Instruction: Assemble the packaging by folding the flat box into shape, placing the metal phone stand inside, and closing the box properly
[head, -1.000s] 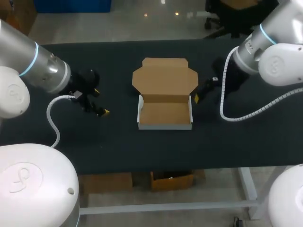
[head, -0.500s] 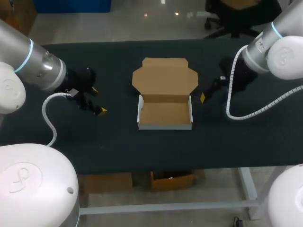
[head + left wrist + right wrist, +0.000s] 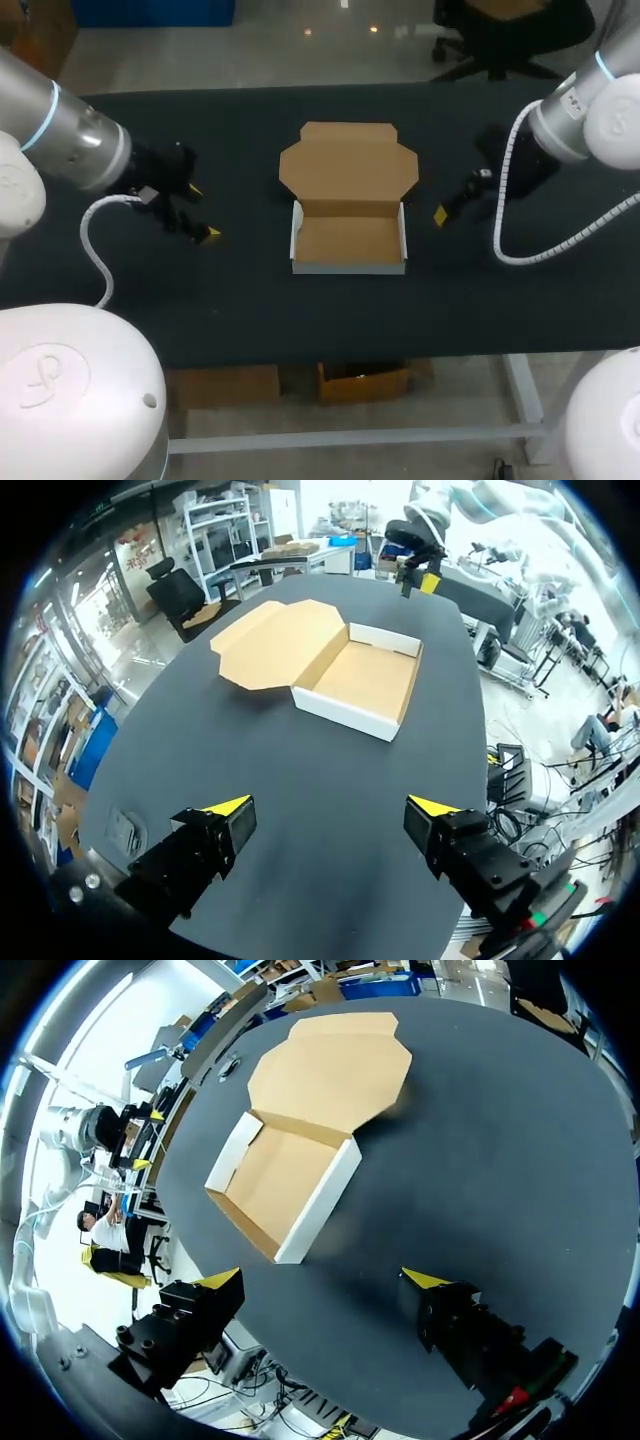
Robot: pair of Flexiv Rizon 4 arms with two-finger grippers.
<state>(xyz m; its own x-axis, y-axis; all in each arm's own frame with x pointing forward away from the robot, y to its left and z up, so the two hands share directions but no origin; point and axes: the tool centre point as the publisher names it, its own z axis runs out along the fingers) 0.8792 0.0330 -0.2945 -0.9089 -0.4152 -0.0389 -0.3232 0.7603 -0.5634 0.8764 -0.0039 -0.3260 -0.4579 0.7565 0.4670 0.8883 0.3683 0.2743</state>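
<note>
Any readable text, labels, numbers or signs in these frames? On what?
None readable.
Box: plain cardboard inside, white outside, no print shows.
Small grey patch at the edge of the table: too blurred to tell.
Robot base: an embossed symbol, no words.

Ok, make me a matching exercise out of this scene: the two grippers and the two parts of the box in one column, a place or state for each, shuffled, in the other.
Column one:
1. left gripper
2. right gripper
3. lid
4. tray

Column two:
A. open, holding nothing, off the box's right side
B. brown, spread flat on the table behind the tray
C. open, holding nothing, off the box's left side
D. white walls standing up, nothing inside

Pairs: 1-C, 2-A, 3-B, 4-D
</note>
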